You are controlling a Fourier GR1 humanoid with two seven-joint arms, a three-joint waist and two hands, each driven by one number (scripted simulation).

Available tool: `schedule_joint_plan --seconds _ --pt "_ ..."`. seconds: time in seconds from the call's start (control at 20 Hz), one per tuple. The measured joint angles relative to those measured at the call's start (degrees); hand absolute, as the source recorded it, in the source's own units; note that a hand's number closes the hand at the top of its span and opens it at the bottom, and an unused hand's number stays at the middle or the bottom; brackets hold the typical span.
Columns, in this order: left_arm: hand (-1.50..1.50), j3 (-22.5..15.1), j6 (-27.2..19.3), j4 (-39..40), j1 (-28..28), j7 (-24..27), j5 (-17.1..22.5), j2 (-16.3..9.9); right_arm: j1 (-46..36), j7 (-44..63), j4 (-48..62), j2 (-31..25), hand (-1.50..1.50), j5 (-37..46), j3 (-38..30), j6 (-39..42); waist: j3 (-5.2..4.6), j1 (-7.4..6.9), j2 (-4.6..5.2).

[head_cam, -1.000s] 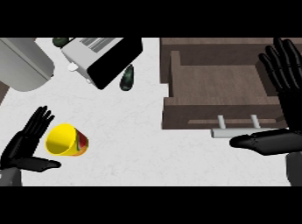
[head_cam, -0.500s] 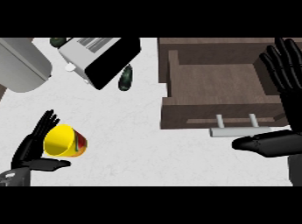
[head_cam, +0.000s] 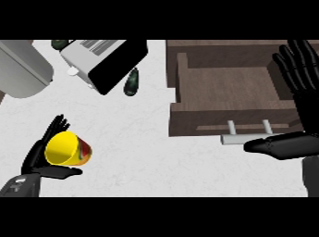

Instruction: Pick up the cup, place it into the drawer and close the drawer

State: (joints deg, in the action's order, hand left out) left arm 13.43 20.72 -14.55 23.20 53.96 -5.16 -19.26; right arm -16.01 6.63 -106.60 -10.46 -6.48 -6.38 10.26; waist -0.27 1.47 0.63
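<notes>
cup [head_cam: 67,149] is seen at the lower left of the counter [head_cam: 148,139], lying tipped with its yellow mouth toward the viewer and a red patch on its side. it is cradled by the left robot hand [head_cam: 44,157], fingers behind it and thumb beneath, not plainly closed round it. the open drawer [head_cam: 226,81] lies well apart to the right, so a carry across is judged to be needed. the right robot hand [head_cam: 305,88] is held open by the drawer.
</notes>
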Motion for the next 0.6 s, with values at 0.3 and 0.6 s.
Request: schedule_joint_plan --seconds 0.3,0.6 --pt "-1.50 -0.4 0.3 1.5 1.7 0.5 -0.3 1.0 -1.4 1.2 0.1 -0.8 -1.50 -0.6 -0.7 0.2 -0.02 0.12 0.03" --pt "1.50 -1.1 3.6 1.5 2.5 -0.5 0.1 2.7 -1.4 1.0 0.5 -0.9 -1.50 -0.9 -1.0 0.4 -0.03 0.11 0.06"
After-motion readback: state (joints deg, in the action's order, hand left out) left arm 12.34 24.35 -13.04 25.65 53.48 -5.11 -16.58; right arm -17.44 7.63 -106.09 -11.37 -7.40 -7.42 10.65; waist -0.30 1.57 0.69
